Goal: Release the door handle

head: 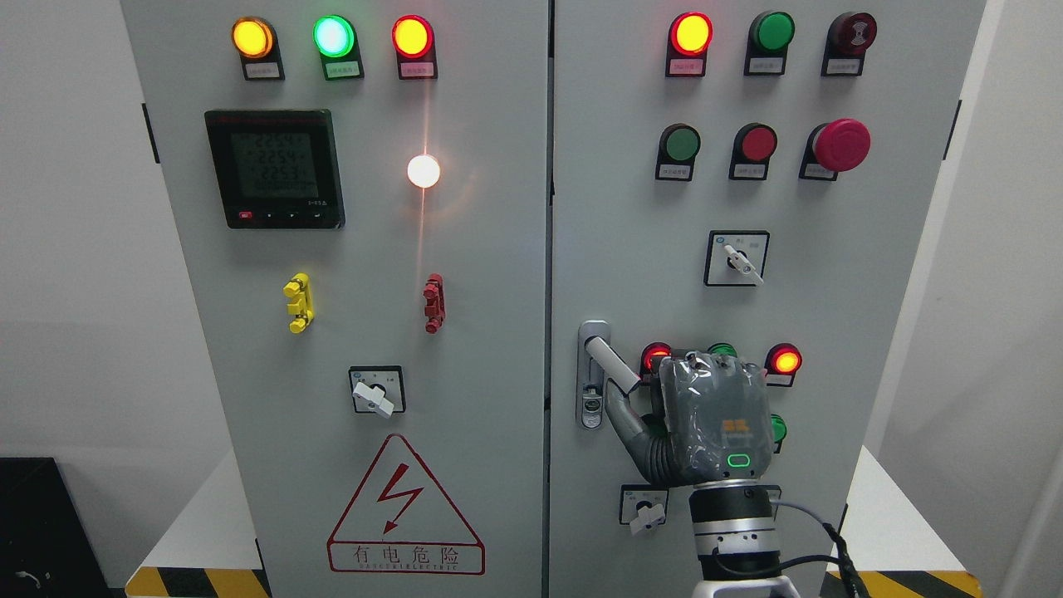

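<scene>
One hand in view, my right hand (pixel 712 419), arm coming up from the bottom edge right of middle, back of the hand facing the camera, raised in front of the right door (pixel 830 316) of a grey electrical cabinet. Door handle (pixel 612 365) sits at that door's left edge, near the centre seam; its lever is swung out from the grey lock plate (pixel 590 390) and points down-right toward my hand. My thumb (pixel 624 419) reaches up-left, tip just below the lever's free end, touching or nearly so, cannot tell which. My fingers are mostly hidden behind the hand, so whether they are spread or curled I cannot tell; nothing visibly wraps the lever. Hand partly covers a row of red and green lamps, one (pixel 654 355) lit red just beside the lever's tip, another (pixel 784 360) to the right. Left door (pixel 374 249) carries a digital meter (pixel 275 169), yellow clip (pixel 298 302), red clip (pixel 433 302), rotary switch (pixel 376 392) and a red warning triangle (pixel 405 507). Red mushroom button (pixel 840 144) upper right.
</scene>
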Tool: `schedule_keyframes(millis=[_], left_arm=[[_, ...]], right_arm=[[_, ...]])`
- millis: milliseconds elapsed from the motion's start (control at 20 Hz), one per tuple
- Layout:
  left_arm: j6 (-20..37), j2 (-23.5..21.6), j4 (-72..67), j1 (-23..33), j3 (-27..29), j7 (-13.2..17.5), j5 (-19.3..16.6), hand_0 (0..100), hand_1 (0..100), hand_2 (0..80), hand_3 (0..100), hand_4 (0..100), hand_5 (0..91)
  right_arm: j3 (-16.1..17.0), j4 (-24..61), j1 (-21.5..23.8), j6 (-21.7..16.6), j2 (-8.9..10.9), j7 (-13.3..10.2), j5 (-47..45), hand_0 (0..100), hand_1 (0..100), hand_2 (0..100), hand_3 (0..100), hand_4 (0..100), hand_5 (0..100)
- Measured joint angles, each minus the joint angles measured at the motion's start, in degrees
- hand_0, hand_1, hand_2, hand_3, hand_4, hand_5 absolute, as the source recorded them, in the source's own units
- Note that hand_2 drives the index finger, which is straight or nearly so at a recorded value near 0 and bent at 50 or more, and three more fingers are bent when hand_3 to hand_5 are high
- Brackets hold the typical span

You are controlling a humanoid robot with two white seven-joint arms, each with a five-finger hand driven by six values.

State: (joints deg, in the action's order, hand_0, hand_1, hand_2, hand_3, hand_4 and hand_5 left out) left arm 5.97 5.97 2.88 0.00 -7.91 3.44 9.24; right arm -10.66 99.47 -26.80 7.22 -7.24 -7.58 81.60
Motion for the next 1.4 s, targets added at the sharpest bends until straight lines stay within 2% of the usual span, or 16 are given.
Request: schedule_keyframes(millis=[1402], left_arm=[[0.0,0.0,0.0,0.0,0.0,0.0,0.0,12,56,0.0,0,0,0.0]], right_arm=[[0.8,0.5,0.0,-0.3,0.11,0.0,-0.3,53,37,94,100,100,100]])
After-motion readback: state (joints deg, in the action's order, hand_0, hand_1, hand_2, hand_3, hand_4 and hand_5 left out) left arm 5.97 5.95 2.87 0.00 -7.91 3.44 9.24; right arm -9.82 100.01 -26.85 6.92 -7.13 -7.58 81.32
